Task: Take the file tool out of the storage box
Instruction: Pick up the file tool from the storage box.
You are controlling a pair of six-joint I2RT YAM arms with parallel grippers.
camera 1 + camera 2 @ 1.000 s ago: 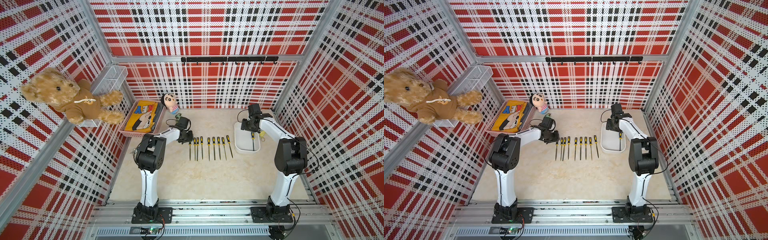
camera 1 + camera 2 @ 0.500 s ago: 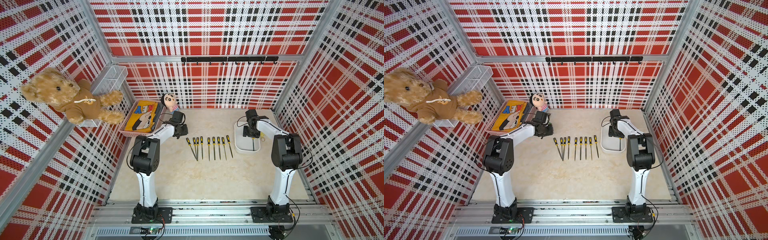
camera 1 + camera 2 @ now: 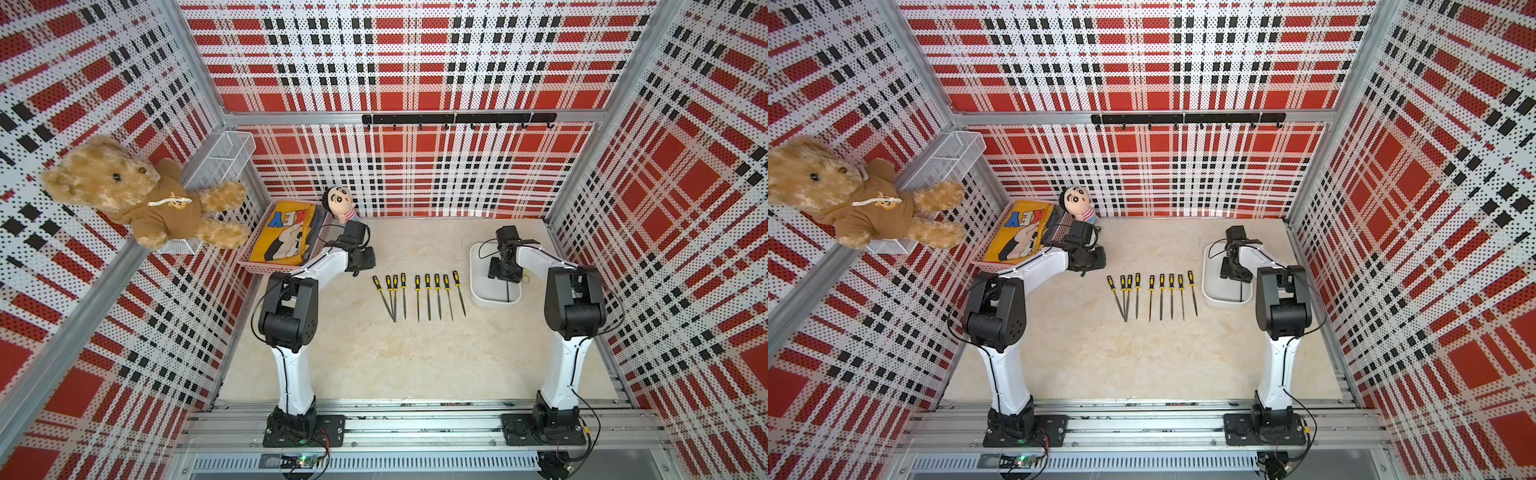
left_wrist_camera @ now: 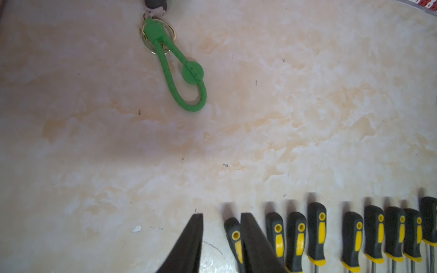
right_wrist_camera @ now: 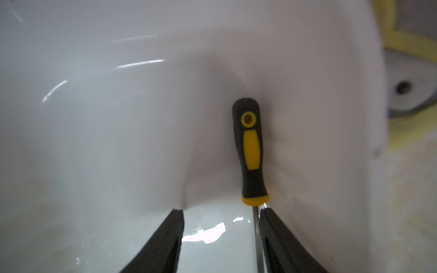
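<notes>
On the marbled tabletop (image 3: 374, 353), the file tool (image 5: 251, 151) lies inside the storage box (image 3: 494, 301). The right gripper (image 5: 221, 210), in the box, gapes empty, the shaft beside one finger; the left gripper (image 4: 221, 215), outside it, is narrowly parted and empty.

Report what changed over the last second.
The left hand drew back, empty, from the row of files toward the pink basket. The right hand dropped into the storage box, open astride the file there, not gripping. The box stayed put.
</notes>
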